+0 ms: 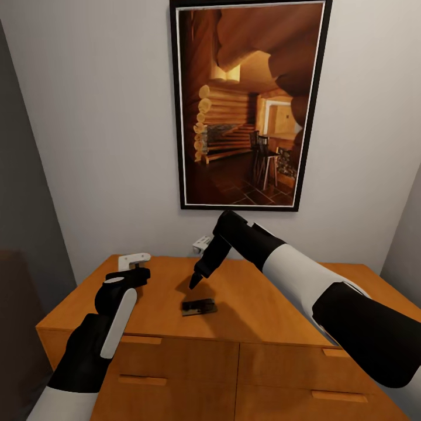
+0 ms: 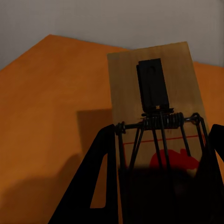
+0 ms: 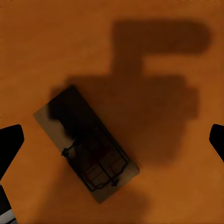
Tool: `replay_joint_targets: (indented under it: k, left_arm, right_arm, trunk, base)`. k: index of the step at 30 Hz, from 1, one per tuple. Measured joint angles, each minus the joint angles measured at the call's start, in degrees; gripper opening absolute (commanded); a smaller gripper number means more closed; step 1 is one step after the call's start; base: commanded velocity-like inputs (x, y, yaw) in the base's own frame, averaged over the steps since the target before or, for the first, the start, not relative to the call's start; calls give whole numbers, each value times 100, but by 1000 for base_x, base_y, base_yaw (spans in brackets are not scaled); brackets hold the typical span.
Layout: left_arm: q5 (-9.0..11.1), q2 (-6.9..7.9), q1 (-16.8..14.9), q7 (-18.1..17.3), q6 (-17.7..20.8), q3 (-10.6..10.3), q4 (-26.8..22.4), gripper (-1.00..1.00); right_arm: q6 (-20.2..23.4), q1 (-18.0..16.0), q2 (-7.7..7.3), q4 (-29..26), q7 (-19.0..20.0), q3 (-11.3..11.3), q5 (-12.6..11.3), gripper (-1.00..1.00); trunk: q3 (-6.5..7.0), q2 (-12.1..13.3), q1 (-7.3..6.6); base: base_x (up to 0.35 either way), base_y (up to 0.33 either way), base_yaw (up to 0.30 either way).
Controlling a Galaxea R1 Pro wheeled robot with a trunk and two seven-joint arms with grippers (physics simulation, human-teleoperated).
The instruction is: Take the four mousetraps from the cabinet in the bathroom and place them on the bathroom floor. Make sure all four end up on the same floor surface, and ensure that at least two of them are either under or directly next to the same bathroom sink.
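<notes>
Orange wood surface (image 1: pixel 263 304) stood below a framed picture (image 1: pixel 248 105). Your left end effector (image 2: pixel 158 186) gripped one mousetrap (image 2: pixel 156 93) at the surface's far left. Your right end effector (image 1: pixel 193 285) hung spread wide just above a second mousetrap (image 1: pixel 199 306) lying flat mid-surface.

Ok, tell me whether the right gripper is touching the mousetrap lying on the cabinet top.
Apart. In the right wrist view the mousetrap lies flat on the cabinet top with the right gripper above it, jaws spread wide and orange wood visible between each one and the trap.
</notes>
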Motion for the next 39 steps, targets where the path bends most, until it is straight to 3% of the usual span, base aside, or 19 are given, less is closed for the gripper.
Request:
replay_joint_targets:
  k: [13, 39]
  left_arm:
    - [0, 0, 0, -2, 0, 0, 2, -100]
    - [2, -1, 0, 5, 0, 0, 25, -100]
  right_arm:
    - [0, 189, 0, -138, -1, 33, 17, 100]
    - [0, 209, 0, -119, -10, 119, 58, 100]
  trunk:
    - [0, 0, 0]
    - [0, 0, 0]
  base:
    - [0, 0, 0]
    - [0, 0, 0]
